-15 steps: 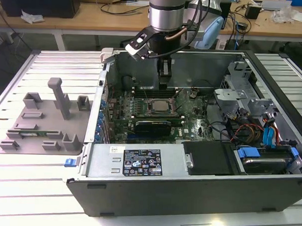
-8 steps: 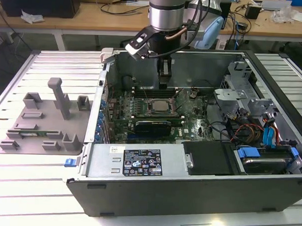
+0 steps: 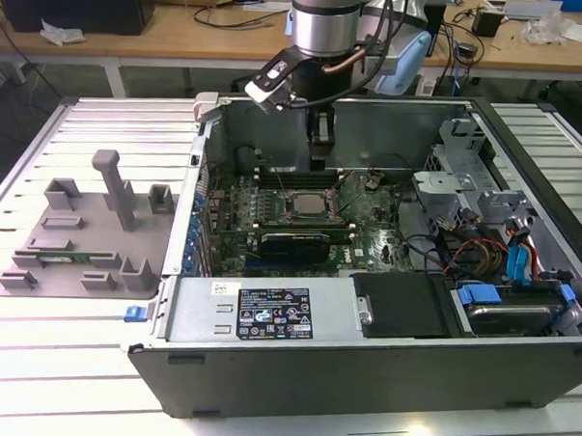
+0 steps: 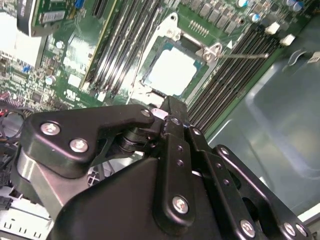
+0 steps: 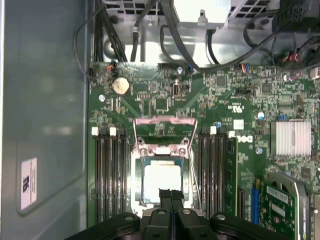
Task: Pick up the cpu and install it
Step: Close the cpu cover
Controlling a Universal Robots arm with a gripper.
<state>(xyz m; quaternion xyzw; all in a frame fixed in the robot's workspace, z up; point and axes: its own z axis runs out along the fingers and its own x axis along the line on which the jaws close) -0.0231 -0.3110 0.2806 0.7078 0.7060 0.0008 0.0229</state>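
The cpu (image 5: 161,181) is a silvery square chip lying flat in the motherboard socket, with the socket's metal frame (image 5: 163,121) swung open beside it. It also shows in the second wrist view as the cpu (image 4: 172,72) and in the exterior view as the cpu (image 3: 311,203), in the middle of the open computer case. My gripper (image 5: 170,192) hangs just above the chip's near edge. Its two black fingers are pressed together with nothing between them. In the exterior view the gripper (image 3: 320,159) stands over the back of the board.
Rows of memory slots (image 5: 110,175) flank the socket on both sides. A finned heatsink (image 5: 290,137) sits towards the first wrist view's right, and cables (image 3: 483,255) towards the exterior view's right. The case walls (image 3: 362,366) enclose the board. A grey fixture (image 3: 87,238) lies on the table at the exterior view's left.
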